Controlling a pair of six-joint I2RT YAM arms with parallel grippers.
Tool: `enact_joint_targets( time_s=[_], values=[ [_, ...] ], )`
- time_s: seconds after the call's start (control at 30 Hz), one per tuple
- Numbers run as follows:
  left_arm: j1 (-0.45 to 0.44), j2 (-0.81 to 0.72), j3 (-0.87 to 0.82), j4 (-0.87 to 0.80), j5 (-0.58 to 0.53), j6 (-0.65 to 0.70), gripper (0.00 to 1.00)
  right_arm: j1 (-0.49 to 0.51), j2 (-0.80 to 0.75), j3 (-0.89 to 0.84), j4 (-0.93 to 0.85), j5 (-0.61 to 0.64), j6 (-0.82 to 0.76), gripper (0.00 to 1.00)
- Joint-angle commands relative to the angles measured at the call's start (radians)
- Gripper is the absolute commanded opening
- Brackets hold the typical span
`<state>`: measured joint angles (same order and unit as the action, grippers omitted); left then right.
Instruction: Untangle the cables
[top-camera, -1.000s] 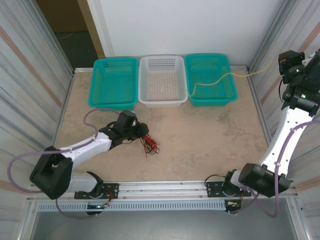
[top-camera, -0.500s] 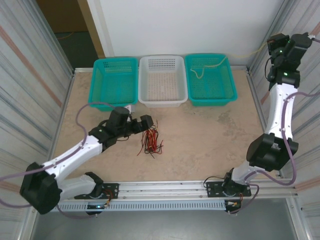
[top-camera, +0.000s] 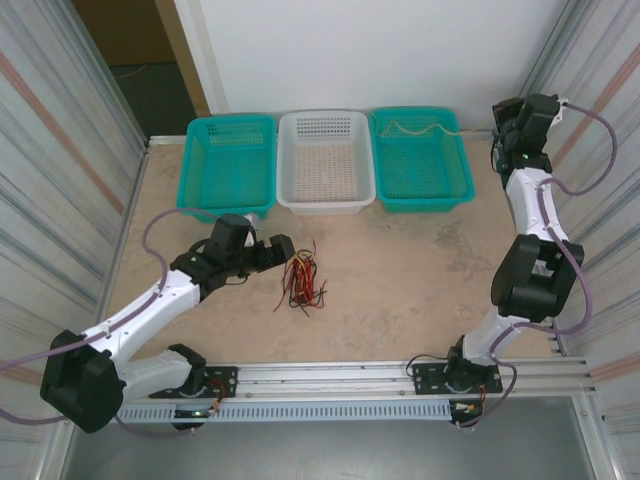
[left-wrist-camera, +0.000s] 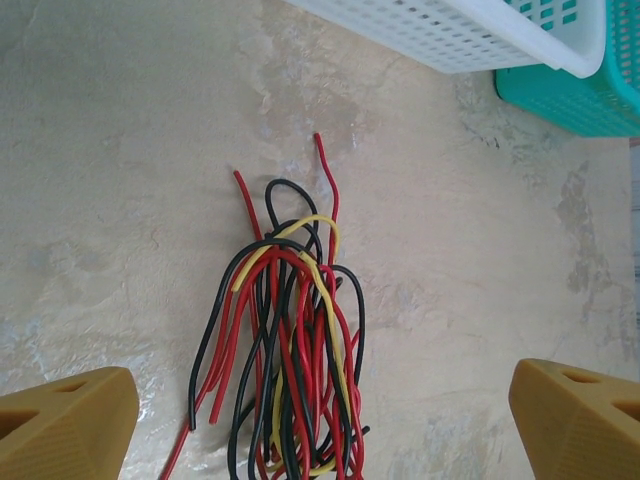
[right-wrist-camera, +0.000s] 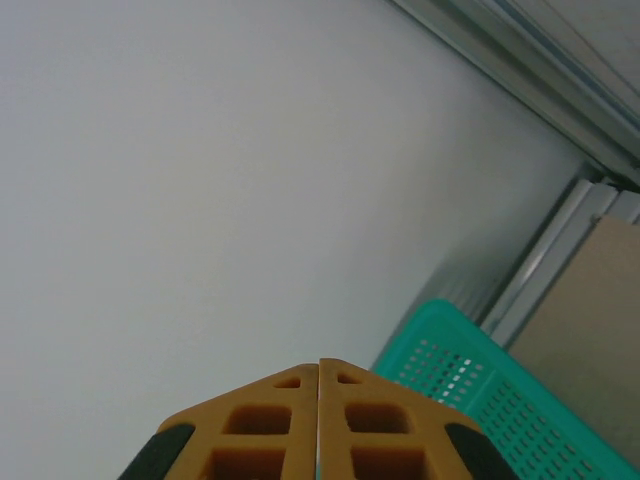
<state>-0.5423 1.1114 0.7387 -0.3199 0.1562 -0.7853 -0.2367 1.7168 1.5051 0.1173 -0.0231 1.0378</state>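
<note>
While the cables (top-camera: 302, 283) sit tangled on the surface (top-camera: 420, 270), at six o'clock from the white basket (top-camera: 325, 160), the left pincer (top-camera: 274, 256) gapes beside them: best pinch one loose red end and draw slowly. The right pincer (right-wrist-camera: 318, 420) is pressed together.

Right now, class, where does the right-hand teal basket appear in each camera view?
Top external: right-hand teal basket at the far edge, right of the white basket.
Left wrist: upper-right corner, behind the white basket's corner.
Right wrist: lower right.
Shared landmark in the first two: the white basket.
</note>
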Motion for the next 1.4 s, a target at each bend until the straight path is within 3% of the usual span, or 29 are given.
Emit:
enact_joint_targets(
  time_s=[0.0,0.27,0.4,0.53,0.7,0.8,0.87,1.07,1.17,1.3,1.37],
  values=[
    [0.013,-0.028,0.041,-0.044,-0.013,0.008,0.98,-0.024,-0.037,-0.051,0.062,-0.031,-0.036,0.27],
    [0.016,-0.069,0.054,-0.049,-0.019,-0.002,0.97,-0.071,-0.249,-0.177,-0.228,-0.121,-0.160,0.51],
    [0.017,-0.101,0.068,-0.105,-0.062,0.002,0.98,-0.107,-0.378,-0.212,-0.386,-0.158,-0.226,0.55],
    [0.023,-0.120,0.108,-0.220,-0.137,0.017,0.99,-0.130,-0.473,-0.158,-0.607,-0.169,-0.333,0.75],
    [0.036,-0.149,0.115,-0.229,-0.091,0.006,0.99,-0.092,-0.607,-0.146,-0.808,-0.220,-0.426,0.74],
    [0.036,-0.143,0.112,-0.219,-0.027,0.001,0.97,0.071,-0.675,-0.184,-0.930,-0.186,-0.467,0.71],
    [0.036,-0.145,0.090,-0.200,0.013,-0.009,0.93,0.231,-0.722,-0.269,-0.950,-0.174,-0.442,0.69],
    [0.036,-0.148,0.006,-0.192,0.060,-0.037,0.83,0.770,-0.765,-0.567,-0.800,-0.036,-0.223,0.67],
    [0.038,-0.148,-0.030,-0.207,0.066,-0.052,0.78,0.971,-0.634,-0.587,-0.713,0.039,-0.185,0.68],
    [0.055,-0.135,-0.056,-0.228,0.059,-0.058,0.73,1.078,-0.372,-0.475,-0.609,-0.049,-0.259,0.67],
    [0.073,-0.128,-0.064,-0.222,0.074,-0.068,0.71,1.102,-0.216,-0.357,-0.641,-0.079,-0.329,0.63]
  ],
)
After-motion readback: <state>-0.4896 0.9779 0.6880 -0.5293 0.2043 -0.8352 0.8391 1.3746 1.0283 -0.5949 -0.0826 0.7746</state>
